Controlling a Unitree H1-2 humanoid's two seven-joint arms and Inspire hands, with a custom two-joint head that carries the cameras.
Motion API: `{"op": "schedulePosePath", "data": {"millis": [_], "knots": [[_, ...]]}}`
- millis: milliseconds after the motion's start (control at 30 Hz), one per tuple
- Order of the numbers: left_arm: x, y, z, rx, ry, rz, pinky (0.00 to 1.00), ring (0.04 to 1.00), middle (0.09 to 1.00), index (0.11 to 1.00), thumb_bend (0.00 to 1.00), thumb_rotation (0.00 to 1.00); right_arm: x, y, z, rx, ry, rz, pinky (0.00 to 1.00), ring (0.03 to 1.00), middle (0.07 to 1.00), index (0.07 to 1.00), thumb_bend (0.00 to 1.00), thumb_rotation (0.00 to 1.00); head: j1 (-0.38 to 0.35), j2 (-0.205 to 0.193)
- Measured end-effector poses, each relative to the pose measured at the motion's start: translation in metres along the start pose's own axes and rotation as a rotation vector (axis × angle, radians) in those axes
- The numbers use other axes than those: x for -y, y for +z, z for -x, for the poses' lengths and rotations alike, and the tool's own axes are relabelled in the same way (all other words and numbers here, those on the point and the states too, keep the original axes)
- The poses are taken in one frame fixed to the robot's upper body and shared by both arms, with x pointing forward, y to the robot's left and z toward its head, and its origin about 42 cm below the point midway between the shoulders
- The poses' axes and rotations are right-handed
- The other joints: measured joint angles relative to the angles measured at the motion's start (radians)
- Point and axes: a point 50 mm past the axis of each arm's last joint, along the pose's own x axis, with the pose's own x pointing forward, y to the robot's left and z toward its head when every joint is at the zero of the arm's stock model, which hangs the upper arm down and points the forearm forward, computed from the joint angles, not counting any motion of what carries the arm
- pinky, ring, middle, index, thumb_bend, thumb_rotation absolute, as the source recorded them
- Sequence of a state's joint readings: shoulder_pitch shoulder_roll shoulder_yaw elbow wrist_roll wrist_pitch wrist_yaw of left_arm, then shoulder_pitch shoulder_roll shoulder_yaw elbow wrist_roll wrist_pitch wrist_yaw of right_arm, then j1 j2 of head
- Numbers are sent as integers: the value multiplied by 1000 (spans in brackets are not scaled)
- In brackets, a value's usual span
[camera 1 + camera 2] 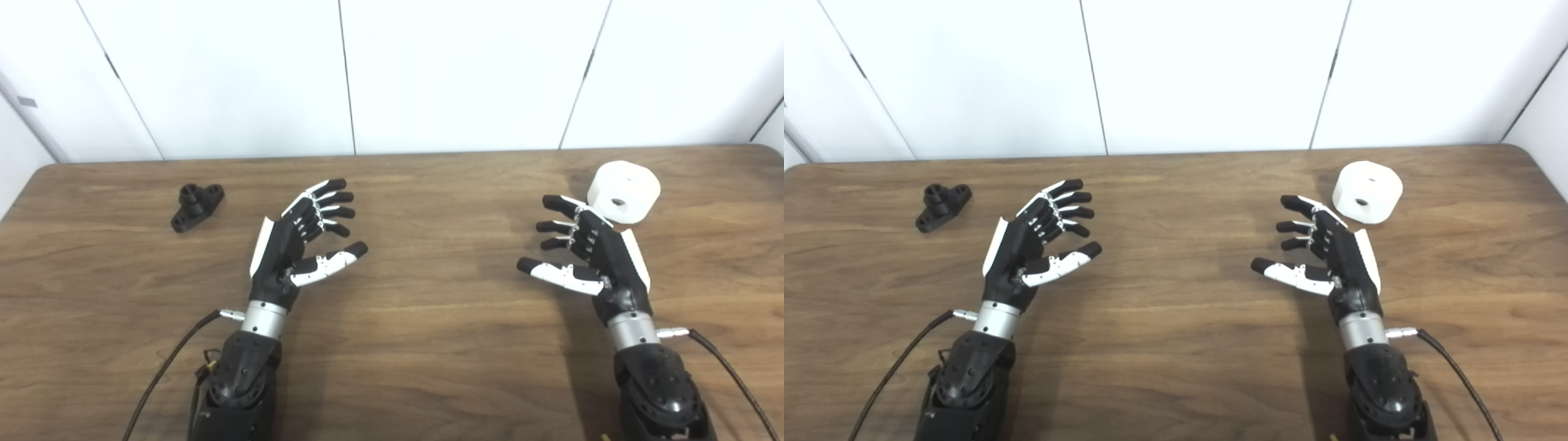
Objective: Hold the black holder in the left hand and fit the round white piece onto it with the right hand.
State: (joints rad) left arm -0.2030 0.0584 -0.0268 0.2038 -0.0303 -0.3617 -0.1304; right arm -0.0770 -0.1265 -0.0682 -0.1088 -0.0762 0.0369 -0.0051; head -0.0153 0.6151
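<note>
Your table (416, 343) is brown wood with a clear lengthwise grain and a smooth, low-sheen finish. The black holder (196, 206) looks like matt black plastic. The round white piece (623, 191) reads as matt white plastic, smooth on its curved wall. Your left hand (294, 245) and right hand (585, 257) wear glossy black and white plastic shells, with brushed metal cuffs at the wrists. The wall panels (459, 73) behind are smooth, matt white.

Left hand (1038, 236): hovering empty, fingers spread
Right hand (1323, 254): hovering empty, fingers spread
Black holder (942, 207): lying far left
Round white piece (1367, 191): sitting beside right hand
</note>
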Motion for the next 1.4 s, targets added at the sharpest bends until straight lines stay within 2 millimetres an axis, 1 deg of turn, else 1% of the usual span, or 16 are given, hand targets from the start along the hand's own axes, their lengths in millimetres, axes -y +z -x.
{"op": "schedulePosePath", "data": {"millis": [67, 267, 367, 400, 433, 467, 500, 567, 600, 633, 700, 733, 767, 967, 1167, 1400], "knots": [[0, 0, 0, 0, 0, 1, 535, 686, 782, 804, 688, 0, 0, 0, 0, 0, 0, 1, 548, 690, 806, 745, 747, 118, 0, 2], [0, 0, 0, 1, -1, 4, 539, 676, 753, 799, 682, 0, 0, 0, 0, 1, -1, 3, 552, 697, 820, 746, 743, 110, 2, 3], [0, 0, 0, 0, -2, -1, 541, 677, 752, 797, 676, 0, 0, 2, 0, 7, -1, 2, 561, 705, 828, 749, 743, 119, 44, -3], [1, 0, 0, 0, -4, -4, 539, 673, 753, 797, 678, 0, 0, 2, 0, 8, -2, 1, 563, 702, 827, 750, 741, 120, 101, -12], [1, 0, -1, -1, -5, -9, 534, 669, 757, 796, 681, 0, 1, 2, 0, 8, -3, -1, 567, 701, 827, 750, 733, 118, 101, -12], [2, 0, -1, -1, -6, -13, 532, 667, 759, 796, 682, 0, 1, 2, 0, 8, -3, -4, 568, 700, 827, 750, 730, 117, 141, -18], [2, 0, -1, -4, -7, -18, 529, 666, 765, 796, 685, 0, 2, 2, 0, 7, -2, -6, 566, 699, 825, 747, 730, 111, 152, -20], [4, -1, -2, -18, -8, -20, 530, 666, 766, 795, 699, 0, 6, 0, 0, 7, 2, -8, 557, 693, 818, 745, 731, 117, 266, -40], [5, -2, -3, -25, -6, -16, 531, 664, 762, 792, 707, 0, 9, -3, 0, 0, 2, -6, 550, 687, 808, 741, 747, 131, 305, -54], [7, -2, -4, -29, -4, -11, 531, 663, 763, 791, 710, 0, 13, -5, -1, -7, -5, -4, 545, 689, 807, 737, 766, 146, 330, -64], [10, -3, -5, -31, -1, -2, 535, 669, 767, 792, 711, 0, 20, -6, 0, -11, -22, -12, 542, 691, 815, 743, 759, 145, 368, -81], [13, -4, -7, -34, -2, 3, 537, 672, 771, 793, 710, 0, 21, -5, 0, -12, -25, -11, 548, 701, 828, 755, 731, 110, 368, -81], [16, -5, -8, -36, -4, 8, 538, 675, 773, 795, 706, 0, 21, -5, 0, -13, -25, -9, 548, 704, 834, 764, 711, 77, 388, -95], [30, -6, -14, -39, -23, 16, 546, 684, 777, 796, 698, 0, 19, -2, 2, -13, -19, 42, 553, 700, 833, 783, 690, 66, 400, -110], [31, -6, -14, -28, -13, 4, 549, 683, 772, 794, 697, 0, 23, -3, 4, -17, -27, 47, 548, 687, 830, 787, 684, 57, 396, -106], [31, -6, -14, -21, -12, 2, 555, 682, 779, 781, 690, 0, 23, -2, 5, -19, -28, 46, 578, 706, 844, 795, 667, 35, 413, -107]]}}
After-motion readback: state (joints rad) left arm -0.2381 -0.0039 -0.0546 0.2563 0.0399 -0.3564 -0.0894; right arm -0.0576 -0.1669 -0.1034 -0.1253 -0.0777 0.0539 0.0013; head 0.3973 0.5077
